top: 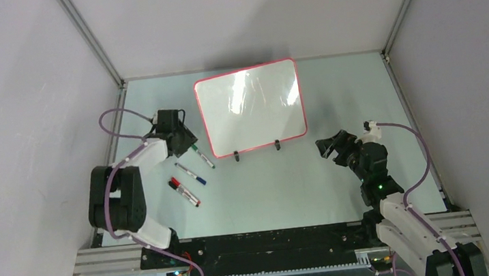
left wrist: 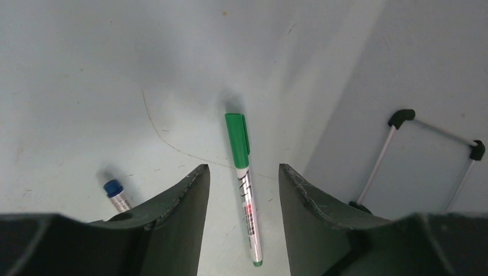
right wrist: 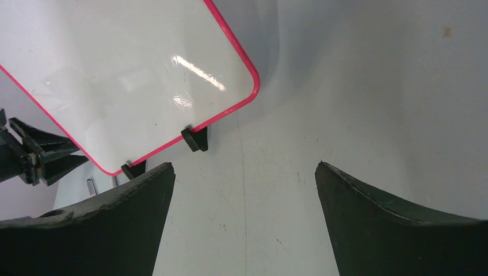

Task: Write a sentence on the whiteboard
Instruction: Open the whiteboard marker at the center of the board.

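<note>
Left gripper (left wrist: 243,168): jaws apart, straddling green pen (left wrist: 246,190) lying flat on table (top: 287,181); no contact either side, apparently lined up for pick. Right gripper (right wrist: 244,167): jaws wide, empty, near board. Whiteboard (top: 250,104): propped on feet at table rear, blank, facing arms for writing.

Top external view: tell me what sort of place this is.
Probably a robot test cell in a lab: grey walls on aluminium framing box in a pale table, the left arm and right arm are bolted at its near edge, and a whiteboard with markers is staged.
</note>
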Robot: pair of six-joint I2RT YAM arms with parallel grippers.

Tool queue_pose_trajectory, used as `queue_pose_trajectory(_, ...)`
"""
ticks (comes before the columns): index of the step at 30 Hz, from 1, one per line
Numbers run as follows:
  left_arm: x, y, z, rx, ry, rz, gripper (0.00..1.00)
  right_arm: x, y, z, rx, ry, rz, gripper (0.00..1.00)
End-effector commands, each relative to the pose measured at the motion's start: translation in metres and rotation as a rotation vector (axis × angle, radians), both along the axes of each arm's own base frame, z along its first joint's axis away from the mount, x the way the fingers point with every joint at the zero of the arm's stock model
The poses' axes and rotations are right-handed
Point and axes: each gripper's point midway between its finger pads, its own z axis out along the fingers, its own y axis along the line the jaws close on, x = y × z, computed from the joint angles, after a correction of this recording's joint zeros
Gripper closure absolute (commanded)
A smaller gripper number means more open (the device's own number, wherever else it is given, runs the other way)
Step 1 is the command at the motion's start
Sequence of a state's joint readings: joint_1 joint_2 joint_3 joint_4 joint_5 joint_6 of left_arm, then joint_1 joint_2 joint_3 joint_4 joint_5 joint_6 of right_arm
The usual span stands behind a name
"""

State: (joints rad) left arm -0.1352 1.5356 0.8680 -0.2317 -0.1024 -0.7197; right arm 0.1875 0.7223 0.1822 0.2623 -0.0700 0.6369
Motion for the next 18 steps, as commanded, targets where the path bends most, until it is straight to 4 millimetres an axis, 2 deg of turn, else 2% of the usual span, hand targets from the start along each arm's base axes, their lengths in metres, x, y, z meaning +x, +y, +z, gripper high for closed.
queue_pose_trajectory(1, 0.001, -0.005, -0.01, 0.01, 0.092, 0.049, 0.46, 0.008, 0.001, 0.029, 0.023, -0.073, 0.0, 0.03)
queue_pose_trajectory(8, 0.005, -0.006, -0.024, 0.032, 0.145, 0.072, 0.43, 0.008, 0.0, 0.03, 0.02, -0.075, -0.005, 0.04)
queue_pose_trajectory(18, 0.004, 0.0, -0.038, 0.05, 0.208, 0.139, 0.53, 0.007, -0.003, 0.031, 0.02, -0.077, -0.016, 0.04)
